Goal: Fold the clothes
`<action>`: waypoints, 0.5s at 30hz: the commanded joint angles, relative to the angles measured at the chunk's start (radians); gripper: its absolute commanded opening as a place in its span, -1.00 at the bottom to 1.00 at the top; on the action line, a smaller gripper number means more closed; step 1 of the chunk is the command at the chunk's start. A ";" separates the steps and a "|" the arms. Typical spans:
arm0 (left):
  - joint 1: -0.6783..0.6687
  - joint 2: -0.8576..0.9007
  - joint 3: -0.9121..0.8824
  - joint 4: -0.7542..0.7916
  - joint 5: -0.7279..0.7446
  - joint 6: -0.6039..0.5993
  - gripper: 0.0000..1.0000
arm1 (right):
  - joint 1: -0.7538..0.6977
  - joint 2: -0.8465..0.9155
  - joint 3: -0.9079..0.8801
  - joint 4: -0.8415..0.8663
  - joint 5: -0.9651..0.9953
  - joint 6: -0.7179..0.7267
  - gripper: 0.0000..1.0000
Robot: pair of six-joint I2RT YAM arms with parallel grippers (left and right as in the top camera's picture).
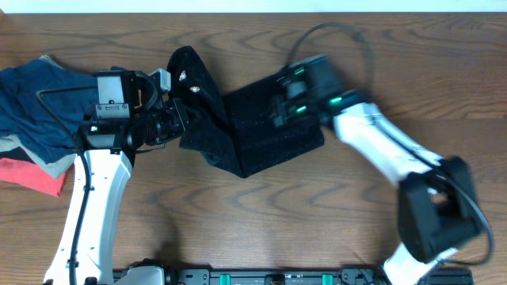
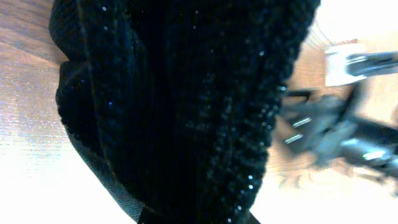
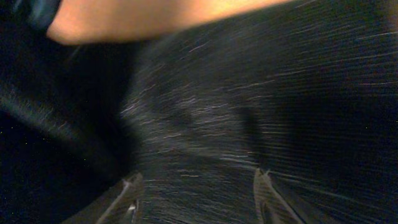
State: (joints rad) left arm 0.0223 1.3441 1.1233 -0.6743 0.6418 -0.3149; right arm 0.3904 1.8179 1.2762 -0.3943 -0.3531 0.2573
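Observation:
A black knit garment (image 1: 269, 134) lies in the middle of the wooden table (image 1: 238, 229). Its left part is lifted and bunched into a fold. My left gripper (image 1: 184, 119) is at that fold and shut on the cloth. In the left wrist view the garment (image 2: 186, 112) hangs close and covers the middle of the frame, hiding the jaws. My right gripper (image 1: 275, 111) is low over the flat right part of the garment. In the right wrist view its fingers (image 3: 196, 177) are spread apart over the knit cloth (image 3: 280, 93), holding nothing.
A pile of other clothes sits at the far left: dark blue cloth (image 1: 36, 99), a beige piece (image 1: 32, 162) and a coral red piece (image 1: 32, 176). The right arm (image 1: 388, 154) reaches across the right side of the table.

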 commanded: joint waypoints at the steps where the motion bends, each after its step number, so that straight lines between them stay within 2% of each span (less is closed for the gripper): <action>1: -0.002 -0.030 0.020 0.010 0.047 -0.005 -0.88 | -0.082 -0.001 -0.001 -0.044 0.062 -0.021 0.05; 6: -0.024 -0.026 0.020 0.018 0.047 -0.005 -0.87 | -0.123 0.076 -0.005 -0.103 0.062 -0.046 -0.05; 10: -0.095 -0.016 0.020 0.072 0.047 -0.006 -0.88 | -0.104 0.160 -0.006 -0.116 0.061 -0.049 -0.12; 15: -0.198 0.013 0.020 0.185 0.040 -0.091 -0.88 | -0.043 0.246 -0.006 -0.135 0.028 -0.041 -0.30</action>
State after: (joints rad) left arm -0.1268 1.3468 1.1233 -0.5350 0.6441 -0.3485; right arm 0.3000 2.0056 1.2850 -0.5068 -0.3065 0.2211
